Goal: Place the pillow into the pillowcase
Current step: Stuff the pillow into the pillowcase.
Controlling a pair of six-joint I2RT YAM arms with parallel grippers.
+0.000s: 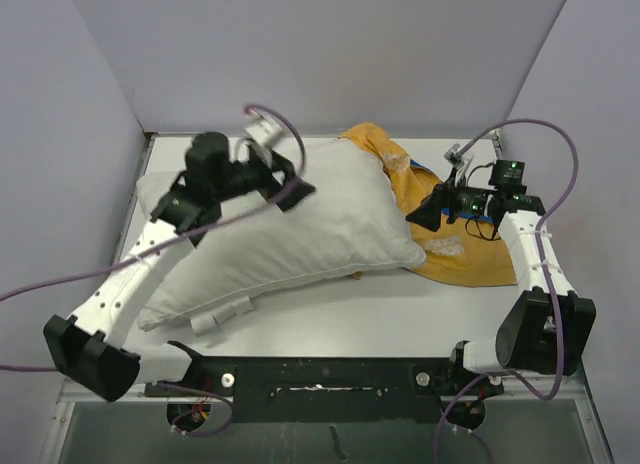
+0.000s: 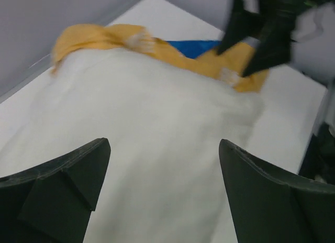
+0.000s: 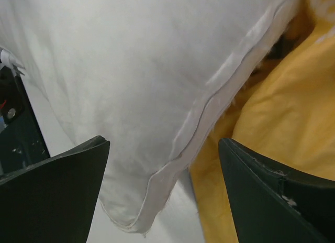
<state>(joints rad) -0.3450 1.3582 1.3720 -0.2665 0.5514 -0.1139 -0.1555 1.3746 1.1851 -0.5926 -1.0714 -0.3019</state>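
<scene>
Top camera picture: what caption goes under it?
Plump white rectangular pillow overlaps a crumpled mustard-yellow fabric pillowcase, mostly outside it.

Looks down from high at the near side; peers close from each wrist; shares plump white fabric pillow (image 1: pixel 320 234) throughout.

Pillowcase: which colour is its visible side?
The pillowcase is mustard yellow with a little blue showing; the top external view shows it best.

White-linked arms (image 1: pixel 130 274) with black joints and purple cables (image 1: pixel 535 121)
</scene>
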